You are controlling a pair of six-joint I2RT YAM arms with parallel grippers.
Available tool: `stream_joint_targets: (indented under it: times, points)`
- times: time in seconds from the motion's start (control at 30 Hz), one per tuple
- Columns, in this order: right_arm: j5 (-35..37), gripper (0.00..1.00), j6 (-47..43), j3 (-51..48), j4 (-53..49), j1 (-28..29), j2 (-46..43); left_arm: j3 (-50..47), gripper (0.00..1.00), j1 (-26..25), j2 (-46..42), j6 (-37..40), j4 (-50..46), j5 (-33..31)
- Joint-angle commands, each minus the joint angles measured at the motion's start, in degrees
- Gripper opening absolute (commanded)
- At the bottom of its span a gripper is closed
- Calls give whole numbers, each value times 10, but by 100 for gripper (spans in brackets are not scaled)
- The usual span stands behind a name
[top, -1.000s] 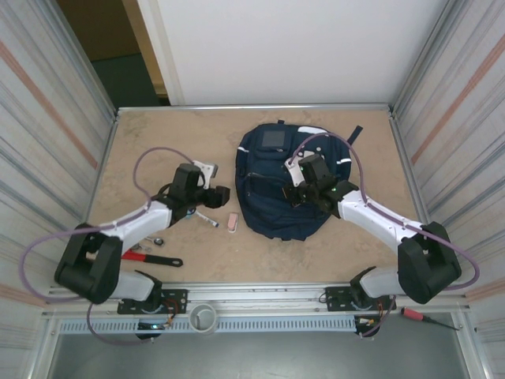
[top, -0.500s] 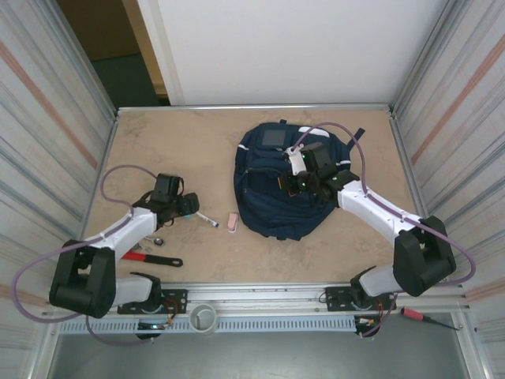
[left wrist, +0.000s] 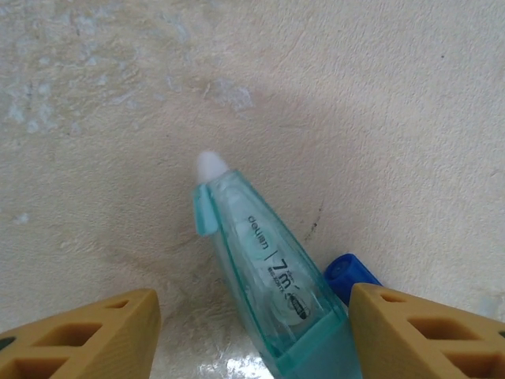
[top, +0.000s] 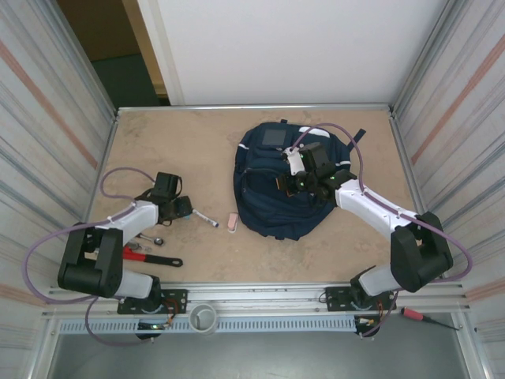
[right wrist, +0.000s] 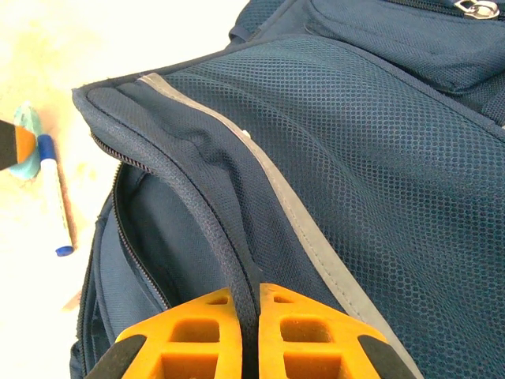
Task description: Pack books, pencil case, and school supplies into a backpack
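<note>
The navy backpack lies on the table's right half. My right gripper is shut on the backpack's zip edge, holding the pocket mouth agape. In the left wrist view a small teal piece lies on the table between the fingers of my open left gripper, with the marker's blue cap beside it. The white marker and a tiny pink eraser lie left of the backpack. My left gripper is low at the marker's left end. Books and pencil case are hidden.
A red pipe wrench and a silver spanner lie near the left arm. Corrugated metal walls close in both sides. A red-handled screwdriver rests below the table's front rail at the right.
My left arm has swung left and down to the table, its fingers now astride the teal piece. My right gripper has shifted slightly farther along the backpack, still clamped on the zip edge.
</note>
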Motion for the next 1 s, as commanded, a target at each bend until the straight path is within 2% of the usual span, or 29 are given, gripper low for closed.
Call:
stream_joint_targets:
  times: [0.0, 0.17, 0.67, 0.83, 0.97]
  points:
    - [-14, 1, 14, 12, 27, -2, 6, 12, 66, 4, 6, 1, 0, -1]
    - [-14, 1, 15, 7, 28, -2, 4, 3, 62, 9, 4, -3, 7, 1]
    - [-26, 2, 51, 35, 10, -14, 3, 6, 35, 15, 16, -4, 10, 12]
    - [-44, 3, 52, 103, -61, -28, 28, -9, 27, 14, -57, -14, 13, -7]
    - [-57, 2, 47, 153, -106, -40, 52, 0, 24, -10, -141, -48, 11, 36]
